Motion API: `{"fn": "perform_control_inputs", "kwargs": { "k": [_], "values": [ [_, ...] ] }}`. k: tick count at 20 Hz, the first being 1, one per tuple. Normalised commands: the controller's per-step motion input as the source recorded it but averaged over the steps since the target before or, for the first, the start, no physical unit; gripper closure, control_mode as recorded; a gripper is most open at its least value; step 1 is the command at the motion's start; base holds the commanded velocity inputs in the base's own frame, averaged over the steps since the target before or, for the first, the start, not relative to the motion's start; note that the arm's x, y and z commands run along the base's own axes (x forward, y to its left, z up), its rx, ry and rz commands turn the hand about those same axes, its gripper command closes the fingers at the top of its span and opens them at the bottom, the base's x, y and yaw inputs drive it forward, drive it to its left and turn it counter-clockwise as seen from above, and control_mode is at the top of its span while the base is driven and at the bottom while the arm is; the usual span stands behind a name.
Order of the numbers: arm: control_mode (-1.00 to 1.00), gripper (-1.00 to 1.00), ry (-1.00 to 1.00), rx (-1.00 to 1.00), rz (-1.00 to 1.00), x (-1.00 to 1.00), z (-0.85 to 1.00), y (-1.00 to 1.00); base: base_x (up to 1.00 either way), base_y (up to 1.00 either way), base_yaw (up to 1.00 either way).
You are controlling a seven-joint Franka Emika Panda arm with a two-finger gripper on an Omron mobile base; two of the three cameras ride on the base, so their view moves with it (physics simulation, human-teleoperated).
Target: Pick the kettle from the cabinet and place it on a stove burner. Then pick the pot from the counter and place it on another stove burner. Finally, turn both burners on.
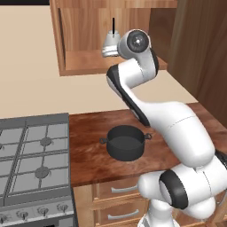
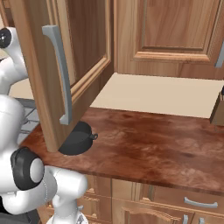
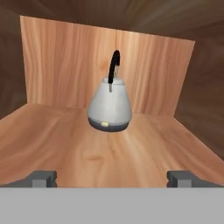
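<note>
Hand view, kettle (image 3: 109,107) upright on cabinet (image 3: 65,135) shelf, fingers (image 3: 43,178) spread wide, well short of it

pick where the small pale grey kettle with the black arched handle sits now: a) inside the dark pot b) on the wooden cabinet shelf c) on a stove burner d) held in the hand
b: the pale grey kettle stands upright on the brown wooden cabinet shelf, ahead of the open hand, which is not touching it.

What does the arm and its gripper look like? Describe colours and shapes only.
The arm is glossy white, built of rounded, bulbous segments with dark grey-black bands and a round dark cap at the joints. The gripper shows two small, blocky dark grey fingertips. No cables or markings are visible.
</note>
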Motion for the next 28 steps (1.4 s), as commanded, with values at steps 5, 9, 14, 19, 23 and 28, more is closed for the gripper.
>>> {"fn": "perform_control_inputs", "kwargs": {
  "k": [5, 9, 14, 19, 23, 28],
  "values": [
    [-1.00, -1.00, -0.06, 0.07, 0.00, 0.28, 0.00, 0.03, 0.00, 0.00, 0.00],
    [-1.00, -1.00, -0.09, 0.00, 0.00, 0.29, 0.00, 0.08, 0.00, 0.00, 0.00],
    [-1.00, -1.00, -0.07, 0.00, 0.00, 0.34, 0.02, 0.05, 0.00, 0.00, 0.00],
    [-1.00, -1.00, -0.04, 0.00, 0.00, 0.40, 0.00, 0.08, 0.00, 0.00, 0.00],
    [-1.00, -1.00, -0.01, 0.00, 0.00, 0.39, 0.00, 0.05, 0.00, 0.00, 0.00],
    [-1.00, -1.00, 0.00, 0.00, 0.00, 0.40, 0.01, 0.01, 0.00, 0.00, 0.00]
  ]
}}
